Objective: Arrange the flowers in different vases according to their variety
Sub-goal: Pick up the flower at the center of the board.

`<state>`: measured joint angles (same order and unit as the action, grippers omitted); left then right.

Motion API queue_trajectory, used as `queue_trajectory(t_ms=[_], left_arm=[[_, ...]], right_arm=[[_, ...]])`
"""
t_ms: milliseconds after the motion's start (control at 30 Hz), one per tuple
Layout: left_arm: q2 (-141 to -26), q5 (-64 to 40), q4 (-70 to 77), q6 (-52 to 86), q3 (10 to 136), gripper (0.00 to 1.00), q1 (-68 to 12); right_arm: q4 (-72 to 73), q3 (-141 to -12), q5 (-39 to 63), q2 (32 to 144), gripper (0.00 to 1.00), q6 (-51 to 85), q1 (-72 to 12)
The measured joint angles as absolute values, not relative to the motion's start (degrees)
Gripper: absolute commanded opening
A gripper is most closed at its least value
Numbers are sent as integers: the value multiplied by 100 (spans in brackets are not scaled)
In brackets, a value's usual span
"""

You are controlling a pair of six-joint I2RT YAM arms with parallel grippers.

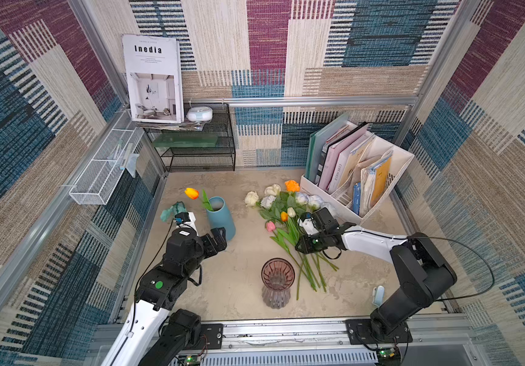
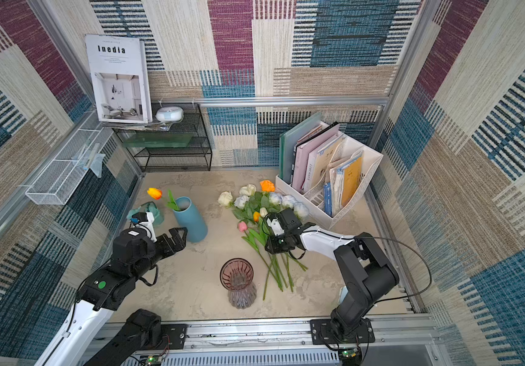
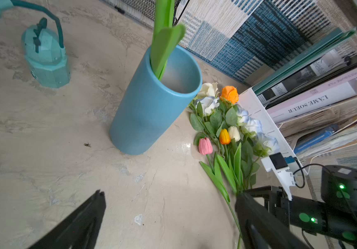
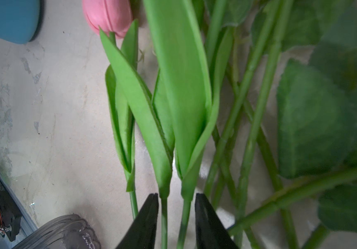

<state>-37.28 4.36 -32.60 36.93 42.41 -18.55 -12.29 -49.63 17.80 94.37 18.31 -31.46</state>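
blue vase (image 1: 220, 218) upright at left, one orange tulip (image 1: 191, 193) in it; purple vase (image 1: 277, 282) upright near front; other flowers (image 1: 281, 207) heaped flat on table (image 1: 239, 285) beside file rack (image 1: 312, 190); left gripper (image 3: 171, 195) spread wide and free beside blue vase; right gripper (image 4: 175, 195) astride two tulip stems (image 4: 163, 215), grip itself impossible to tell.

Lab booth: aluminium frame (image 1: 318, 101), carpet walls (image 1: 267, 38)

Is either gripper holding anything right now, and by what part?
Left gripper is open and empty. Right gripper brackets two tulip stems just below their leaves; whether it actually clamps them cannot be told.
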Motion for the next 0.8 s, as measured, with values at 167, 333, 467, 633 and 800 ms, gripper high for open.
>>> queue_trajectory(t_ms=[167, 333, 467, 633, 800], left_arm=[[-3594, 314, -3334, 3754, 3990, 99, -1855], [-3481, 301, -3332, 3859, 3844, 99, -1855], [-3426, 255, -3301, 3898, 3756, 99, -1855], [-3339, 174, -3291, 3964, 3647, 99, -1855], [-3262, 174, -3256, 4003, 3540, 99, -1855]], right_arm=[[-1236, -5013, 1656, 9480, 32, 1828, -3157], [-1243, -5024, 1564, 9174, 24, 1833, -3164], [-1201, -5011, 1566, 8877, 16, 1826, -3173], [-1168, -4958, 1564, 8764, 22, 1833, -3166], [-1164, -4856, 1551, 8842, 28, 1833, -3166]])
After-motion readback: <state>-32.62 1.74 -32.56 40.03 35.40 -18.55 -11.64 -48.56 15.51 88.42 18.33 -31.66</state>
